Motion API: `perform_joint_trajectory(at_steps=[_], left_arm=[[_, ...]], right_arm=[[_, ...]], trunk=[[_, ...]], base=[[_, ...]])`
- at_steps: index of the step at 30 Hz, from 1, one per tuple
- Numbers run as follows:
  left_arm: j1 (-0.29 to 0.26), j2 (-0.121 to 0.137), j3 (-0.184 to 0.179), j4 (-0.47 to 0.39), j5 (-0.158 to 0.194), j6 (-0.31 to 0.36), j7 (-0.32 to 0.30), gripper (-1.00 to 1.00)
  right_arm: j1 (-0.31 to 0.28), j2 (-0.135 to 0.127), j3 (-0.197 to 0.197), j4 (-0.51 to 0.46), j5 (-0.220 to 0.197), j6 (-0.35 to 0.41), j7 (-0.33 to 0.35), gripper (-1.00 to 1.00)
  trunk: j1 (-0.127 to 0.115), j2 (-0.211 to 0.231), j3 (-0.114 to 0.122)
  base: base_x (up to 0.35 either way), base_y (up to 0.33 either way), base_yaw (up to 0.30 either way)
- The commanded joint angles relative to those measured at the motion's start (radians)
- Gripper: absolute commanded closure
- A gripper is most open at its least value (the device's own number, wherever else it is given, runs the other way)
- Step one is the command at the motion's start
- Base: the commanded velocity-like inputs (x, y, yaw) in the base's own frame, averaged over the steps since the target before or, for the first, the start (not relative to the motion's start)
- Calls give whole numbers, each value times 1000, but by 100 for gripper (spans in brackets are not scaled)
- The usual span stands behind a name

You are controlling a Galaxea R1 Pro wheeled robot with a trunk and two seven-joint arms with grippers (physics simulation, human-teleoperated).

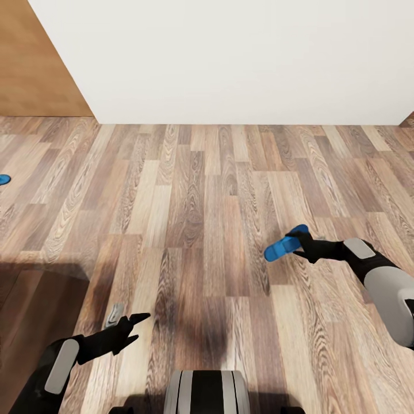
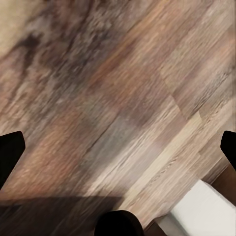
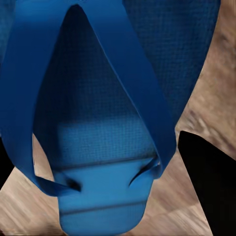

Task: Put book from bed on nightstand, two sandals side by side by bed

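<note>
Two blue sandals are in sight. One sandal point(image 1: 286, 244) is gripped at its end by the right claw point(image 1: 299, 240) and held above the wood-plank floor point(image 1: 201, 201); the right wrist view shows its thong straps point(image 3: 142, 88) and sole close up. The second sandal point(image 1: 3, 179) lies on the floor at the far left edge of the head view, well apart from the first. The left claw point(image 1: 133, 326) hangs low over the floor, fingers spread and holding nothing. A white wall point(image 1: 230, 57) stands ahead, with one light-brown door point(image 1: 34, 63) at its left.
</note>
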Motion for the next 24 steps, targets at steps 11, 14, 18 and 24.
perform_joint_trajectory(at_steps=[11, 14, 18, 24], left_arm=[[-1, 1, 2, 10, -9, 1, -8, -100], [-1, 0, 2, 11, -10, 1, -8, -100], [0, -1, 2, 16, -17, 0, -8, -100], [1, -1, 2, 20, -58, 0, -10, -100]], right_arm=[[107, -3, -6, 6, 186, -3, 340, 100], [144, -4, -6, 6, 210, -8, 379, 100], [182, -4, -6, 6, 229, -28, 401, 100], [256, -4, -6, 6, 238, -101, 517, 100]], trunk=[[-5, 2, 42], [-6, 3, 54], [-8, 4, 69], [-11, 5, 92]], base=[[0, 0, 0], [0, 0, 0], [0, 0, 0], [0, 0, 0]])
